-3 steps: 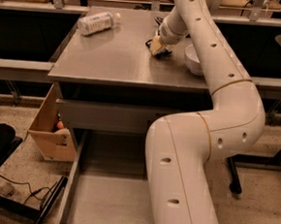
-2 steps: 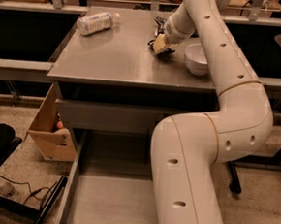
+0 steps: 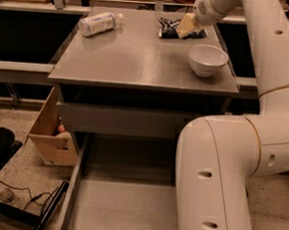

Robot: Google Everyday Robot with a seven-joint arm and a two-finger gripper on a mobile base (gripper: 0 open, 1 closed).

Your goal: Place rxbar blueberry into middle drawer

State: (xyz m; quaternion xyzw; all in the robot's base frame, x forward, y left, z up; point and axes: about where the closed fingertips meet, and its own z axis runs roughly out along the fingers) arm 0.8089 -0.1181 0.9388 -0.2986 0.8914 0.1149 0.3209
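Note:
A small dark blue wrapper with pale print, the rxbar blueberry [image 3: 167, 29], lies flat at the back of the grey cabinet top [image 3: 133, 61]. My gripper [image 3: 186, 25] reaches in from the upper right, is over the bar's right part and covers it. The middle drawer [image 3: 122, 210] is pulled out below, a wide grey tray with low side walls. My white arm hides its right side.
A white bowl [image 3: 207, 59] stands on the top near the right front. A clear plastic bottle [image 3: 97, 23] lies on its side at the back left. A closed drawer front [image 3: 119, 120] sits above the open one. A cardboard box [image 3: 50, 134] and cables lie on the floor at left.
My gripper has moved up, back and to the right above the cabinet top. The arm has swung right, uncovering the white bowl.

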